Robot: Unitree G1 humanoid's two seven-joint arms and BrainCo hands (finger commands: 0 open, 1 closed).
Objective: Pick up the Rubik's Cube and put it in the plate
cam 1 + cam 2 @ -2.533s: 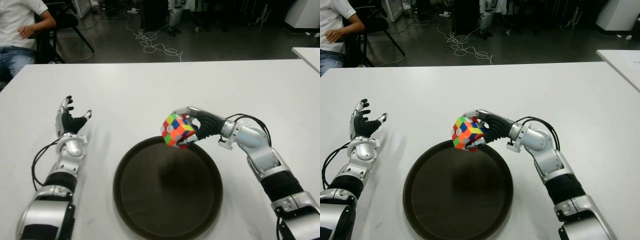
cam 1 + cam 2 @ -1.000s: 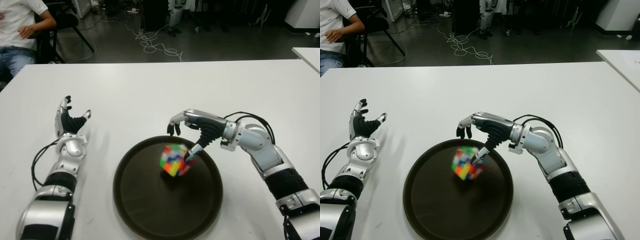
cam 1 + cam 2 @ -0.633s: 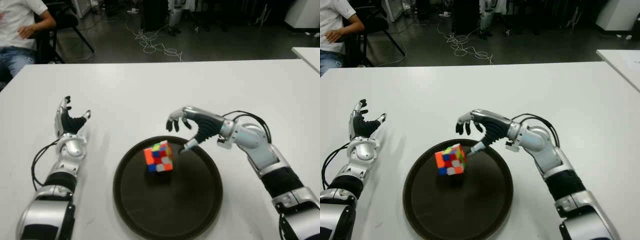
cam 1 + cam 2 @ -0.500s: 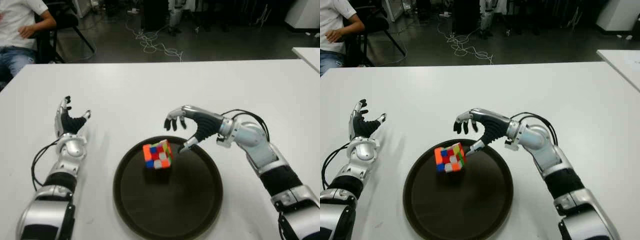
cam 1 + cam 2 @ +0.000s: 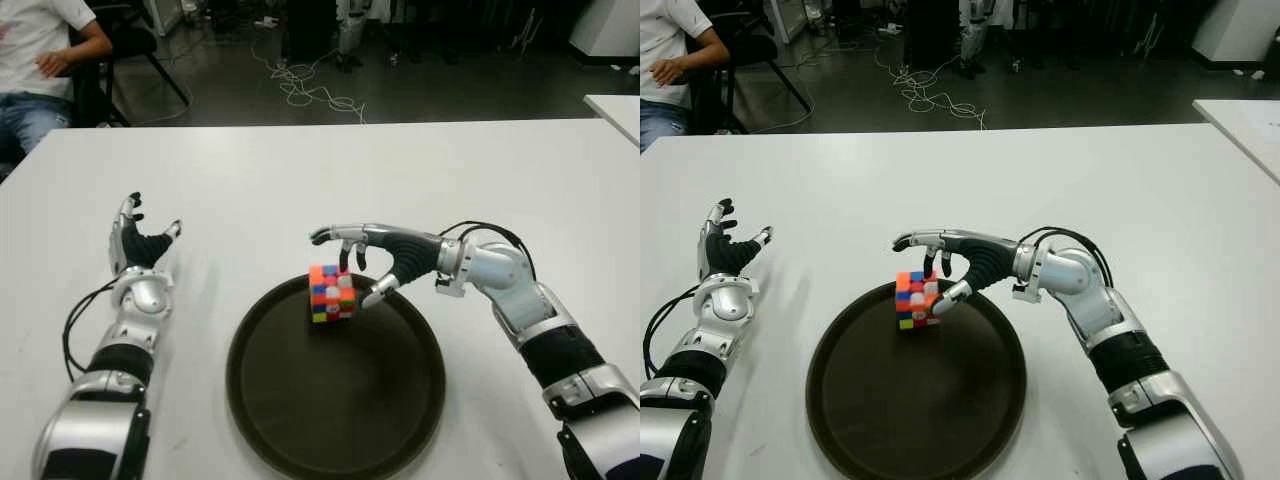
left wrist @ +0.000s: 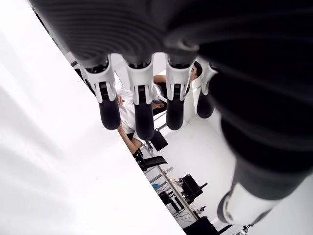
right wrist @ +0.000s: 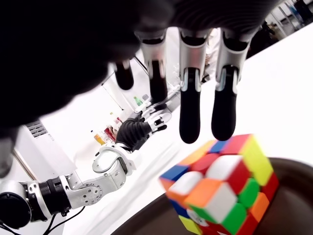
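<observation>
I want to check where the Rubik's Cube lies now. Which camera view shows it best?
The left eye view shows it best: the whole Rubik's Cube sits inside the plate near its far rim, beside the open right hand. The right eye view shows the same. The right wrist view shows it close but cropped. The left wrist view does not show it.

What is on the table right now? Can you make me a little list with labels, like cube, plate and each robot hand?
cube: Rubik's Cube, in the plate, near its far rim
plate: dark round plate on the white table
right hand: right hand, fingers spread over the cube, holding nothing
left hand: left hand, open, left of the plate
background: seated person beyond the table's far left corner
</observation>
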